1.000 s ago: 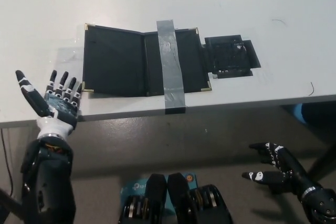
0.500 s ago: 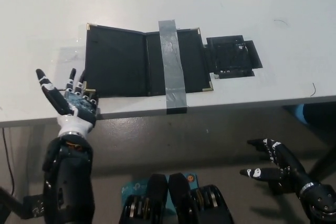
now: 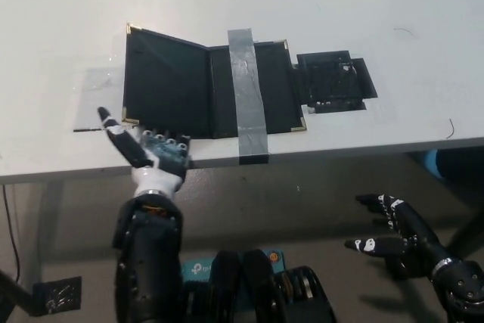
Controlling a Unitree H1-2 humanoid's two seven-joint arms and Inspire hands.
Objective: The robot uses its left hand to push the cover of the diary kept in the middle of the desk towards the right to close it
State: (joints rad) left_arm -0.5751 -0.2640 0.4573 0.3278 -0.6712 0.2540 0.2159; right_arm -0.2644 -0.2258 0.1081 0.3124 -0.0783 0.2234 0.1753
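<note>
The diary (image 3: 208,85) is shown lying open in the middle of the white desk (image 3: 60,28), its long axis running left to right along the desk's near edge, with the spine running away from that edge. A strip of grey tape (image 3: 246,92) is laid across the right half of the diary, from its far edge down over the desk's near edge, so that half appears to be fixed in place. The left cover (image 3: 165,81) is seen slightly lifted at its outer edge, tilted up off the desk rather than flat.

The left robot hand (image 3: 155,153) is placed at the near left corner of the diary, just beside the lower edge of the left cover, with fingers spread and nothing grasped; whether the fingertips touch the cover cannot be told. The cover therefore lies beyond and slightly right of this hand, and the spine lies farther right again. The closing push is judged to turn on this relation: the hand would have to get under or behind the cover's raised outer edge, left of the spine, and sweep it rightward over the taped half.

The right robot hand (image 3: 397,236) is held low, below the desk's near edge and well right of the diary, unclenched and empty. A small black flat item (image 3: 333,81) lies touching the diary's right edge.
</note>
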